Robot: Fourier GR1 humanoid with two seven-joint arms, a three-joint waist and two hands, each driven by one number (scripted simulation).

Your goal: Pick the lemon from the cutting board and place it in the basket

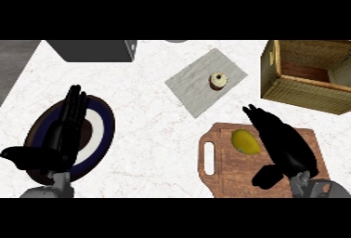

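the lemon (245, 142) lies on the board (233, 177), just left of the right hand (284, 146), whose fingers are straight, grasping nothing. the left hand (65, 132) rests open over a plate (104, 122). the basket (302, 90) stands well apart.

I see a white counter (151, 153) with faint grey marbling. At its near right edge, the lemon (245, 141) is yellow on a reddish-brown, wood-grained cutting board (230, 179). The basket (302, 93) at the far right corner is tan weave. The plate (108, 116) near the left edge has a navy rim and a white ring.
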